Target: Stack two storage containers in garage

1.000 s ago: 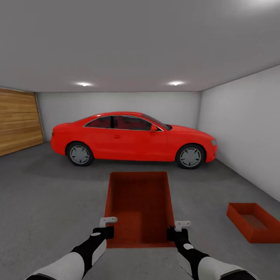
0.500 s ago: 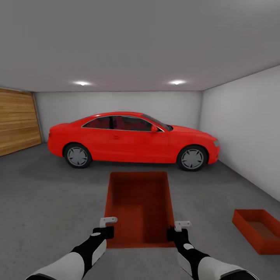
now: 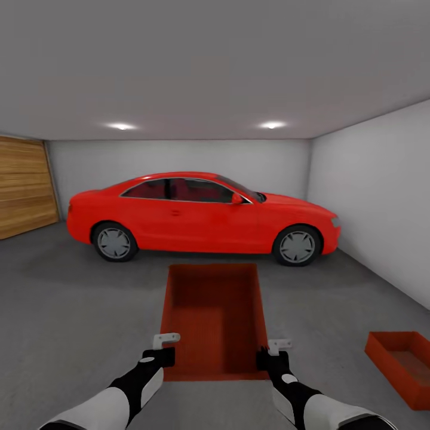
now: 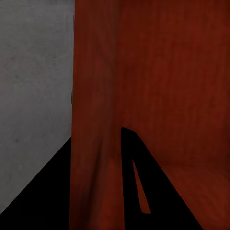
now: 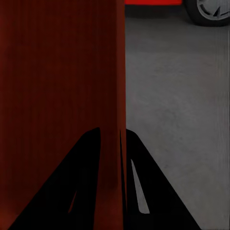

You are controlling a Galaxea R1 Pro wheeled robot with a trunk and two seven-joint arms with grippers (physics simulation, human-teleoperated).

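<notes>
A: Where is the held storage container?
B: In front of the robot, above the concrete floor, each side wall pinched by one hand: left hand, right hand.
A: Do the wrist views confirm that?
B: Yes. Left wrist: dark fingers straddle the bin's wall. Right wrist: fingers clamp the opposite wall, with a car wheel beyond.
A: And the second storage container?
B: On the floor at far right of the head view, near the white wall. A red car and wood-slat door stand behind.
</notes>
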